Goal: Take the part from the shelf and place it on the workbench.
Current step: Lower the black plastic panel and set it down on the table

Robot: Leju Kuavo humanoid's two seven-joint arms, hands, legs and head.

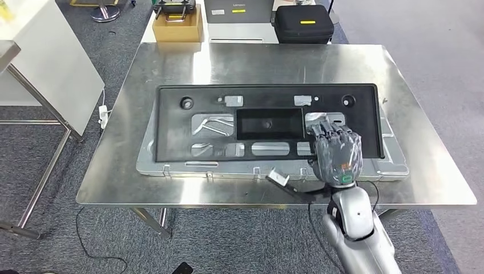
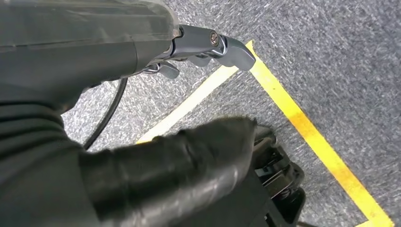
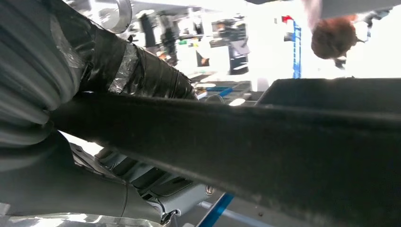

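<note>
On the steel surface (image 1: 171,63) the black part (image 1: 171,123) already lies flat; right hand (image 1: 338,153) grips its near edge, but it still has to be moved before release.

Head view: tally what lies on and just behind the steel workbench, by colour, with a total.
Black: 2, the long panel under the right hand and the case behind the bench.
Silver-grey: 1, the metal tray under the panel.
Brown: 1, the cardboard box.
Dark grey: 1, the Lenovo box.
Total: 5
</note>
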